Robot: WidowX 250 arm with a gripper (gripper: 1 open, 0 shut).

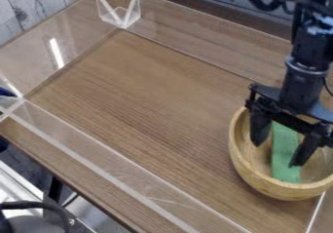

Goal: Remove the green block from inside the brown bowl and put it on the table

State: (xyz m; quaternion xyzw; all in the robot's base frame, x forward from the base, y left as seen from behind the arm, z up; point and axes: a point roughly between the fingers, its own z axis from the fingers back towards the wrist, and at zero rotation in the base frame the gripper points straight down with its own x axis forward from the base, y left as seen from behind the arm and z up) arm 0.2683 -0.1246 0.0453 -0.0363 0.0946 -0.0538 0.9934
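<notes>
Table (143,91): brown wood-grain top, bare across the left and middle. Low clear walls (78,144) run along its edges; the near one crosses the lower left, and a folded clear corner piece (117,10) stands at the far end, upper left. Pale planks show beyond the far-left wall. Pale floor and part of a dark object sit below the near edge at bottom left; too little in view to identify.

Bowl (247,169): round, light tan wood, thick rim, resting on the table at the right side near the front corner. Its right part is cut by the picture edge.

Block (285,157): bright green flat bar, lying inside the bowl on the sloping inner wall, long axis running roughly from far to near. The lower end rests toward the bowl's bottom. Upper end partly hidden by the claw.

Gripper (287,143): black, on a black arm coming down from the upper right, pointing steeply down. Jaws spread wide, one finger on each side of the block, tips dipped below the rim and inside the bowl. A gap shows between the left finger and the block, while the right finger overlaps the block's right edge in view; nothing is held. Whether the tips touch the bowl's inner surface cannot be told.
</notes>
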